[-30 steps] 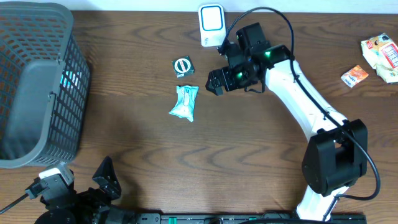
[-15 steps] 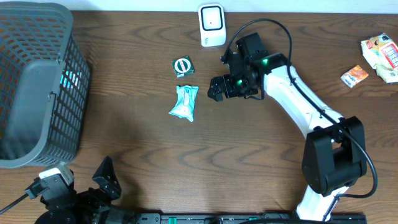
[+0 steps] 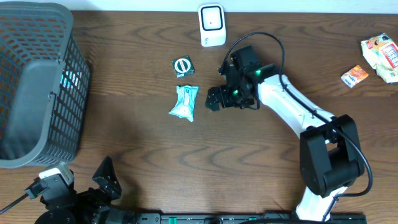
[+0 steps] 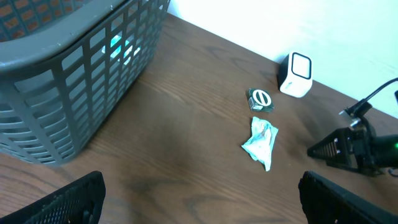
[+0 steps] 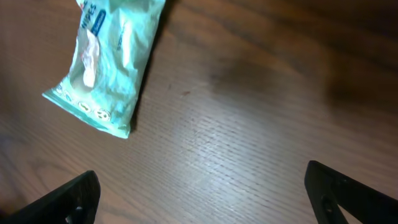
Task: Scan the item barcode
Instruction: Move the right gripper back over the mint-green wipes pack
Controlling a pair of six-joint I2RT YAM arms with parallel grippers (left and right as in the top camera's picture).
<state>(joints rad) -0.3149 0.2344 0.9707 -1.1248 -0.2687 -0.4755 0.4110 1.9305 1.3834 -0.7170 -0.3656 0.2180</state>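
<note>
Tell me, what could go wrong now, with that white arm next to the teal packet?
The teal packet lies flat and looks limp, so the open right gripper may push it instead of pinching it. A shove could knock the square green item close by.

Front of packet [image 3: 185, 102]: open table [image 3: 155, 162]
Behind packet: small green item [image 3: 183, 65], near
Far left: basket [image 3: 74, 93], tall walls, well apart

It looks like a mock shop checkout in a robotics lab: a grey shopping basket [image 3: 37, 87] on a wood-grain table [image 3: 155, 162], a small white barcode scanner [image 3: 212, 25] by the white wall [image 4: 323, 25], a teal packet [image 3: 185, 102] and snack packs [image 3: 380, 55] lying about, a white robot arm [image 3: 292, 102] reaching over.
</note>
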